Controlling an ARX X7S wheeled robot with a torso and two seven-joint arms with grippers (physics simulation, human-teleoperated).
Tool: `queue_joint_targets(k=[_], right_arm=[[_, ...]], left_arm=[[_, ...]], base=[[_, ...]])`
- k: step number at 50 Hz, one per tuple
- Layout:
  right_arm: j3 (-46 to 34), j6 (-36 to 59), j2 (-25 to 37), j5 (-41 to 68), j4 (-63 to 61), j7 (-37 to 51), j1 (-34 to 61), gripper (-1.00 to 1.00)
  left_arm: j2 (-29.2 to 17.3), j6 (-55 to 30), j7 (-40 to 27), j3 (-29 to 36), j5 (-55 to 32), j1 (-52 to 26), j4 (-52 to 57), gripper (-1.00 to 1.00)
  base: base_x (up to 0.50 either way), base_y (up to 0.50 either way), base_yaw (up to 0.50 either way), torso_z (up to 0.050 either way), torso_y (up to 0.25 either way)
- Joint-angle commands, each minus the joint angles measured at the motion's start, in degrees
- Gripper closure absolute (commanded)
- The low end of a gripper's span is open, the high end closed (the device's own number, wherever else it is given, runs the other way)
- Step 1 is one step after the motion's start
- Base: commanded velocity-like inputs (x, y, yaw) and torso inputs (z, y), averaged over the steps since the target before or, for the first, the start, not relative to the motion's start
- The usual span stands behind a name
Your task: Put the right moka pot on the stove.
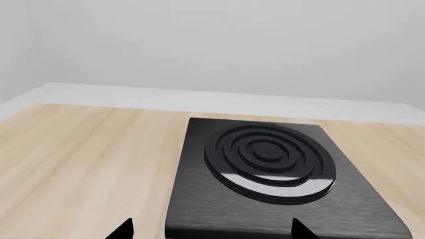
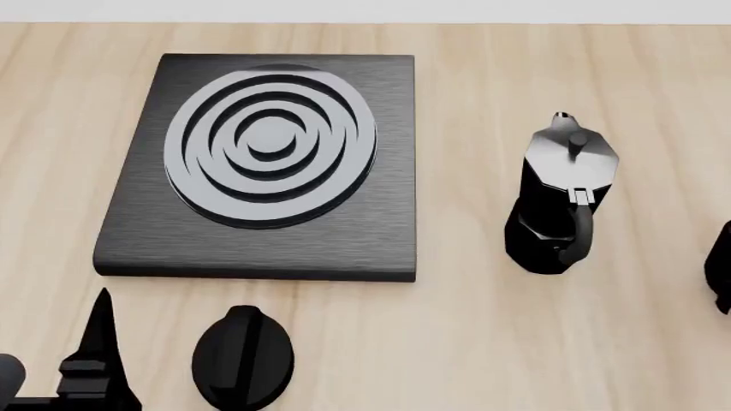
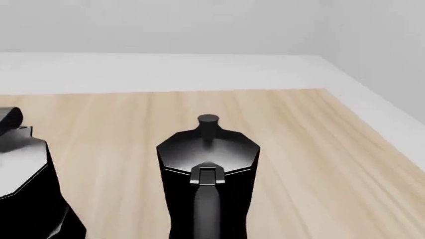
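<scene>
Two pots stood toward the worktop's right edge, the right moka pot (image 3: 208, 169) beside its twin (image 3: 23, 184); one stove (image 1: 199, 199). The left tool (image 1: 212, 230) gaped wide; right tool unseen.

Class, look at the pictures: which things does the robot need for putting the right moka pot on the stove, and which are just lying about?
Needed for the job:
- right moka pot
- stove

Just lying about:
- left moka pot
- black oval knob
</scene>
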Motion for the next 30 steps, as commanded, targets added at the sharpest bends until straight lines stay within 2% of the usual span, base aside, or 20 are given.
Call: queue_joint_targets(k=[1, 7, 19, 20, 22, 27, 29, 30], right_arm=[[7.0, 4.0, 3.0, 4.0, -13.5, 4.5, -6.8, 1.00], [11.5, 10.5, 5.9, 9.8, -21.1, 8.4, -8.8, 1.00], [21.4, 15.3, 6.4, 15.9, -33.0, 13.2, -17.9, 1.00], [21.1, 13.1, 4.7, 13.1, -33.6, 12.3, -20.9, 1.00], [22.5, 16.9, 6.9, 17.1, -35.8, 15.0, -19.1, 1.00], [25.9, 19.7, 7.3, 20.9, -40.2, 17.9, -20.3, 1.00], [26.2, 16.5, 4.3, 16.5, -41.9, 15.9, -24.9, 1.00], [27.3, 19.2, 6.5, 21.0, -42.4, 18.2, -22.5, 1.00]], left_arm=[[-0.1, 0.0, -0.2, 0.0, -0.3, -0.1, 0.0, -1.00], [-0.2, -0.4, -0.6, 0.0, -0.5, -0.2, 0.4, -1.00], [-0.4, -0.3, -0.6, 0.2, -0.6, -0.1, 0.3, -1.00], [-0.4, -0.6, -0.8, 0.1, -0.8, -0.3, 0.5, -1.00], [-0.4, -0.3, -0.6, 0.3, -0.6, -0.2, 0.2, -1.00], [-0.5, -0.3, -0.6, 0.4, -0.6, -0.2, 0.2, -1.00], [-0.6, -0.3, -0.6, 0.4, -0.6, -0.2, 0.2, -1.00], [-0.6, -0.4, -0.7, 0.4, -0.7, -0.3, 0.2, -1.00]], base=[[0.00, 0.00, 0.00, 0.000, 0.000], [0.00, 0.00, 0.00, 0.000, 0.000], [0.00, 0.00, 0.00, 0.000, 0.001], [0.00, 0.00, 0.00, 0.000, 0.000], [0.00, 0.00, 0.00, 0.000, 0.000], [0.00, 0.00, 0.00, 0.000, 0.000], [0.00, 0.00, 0.00, 0.000, 0.000], [0.00, 0.00, 0.00, 0.000, 0.010]])
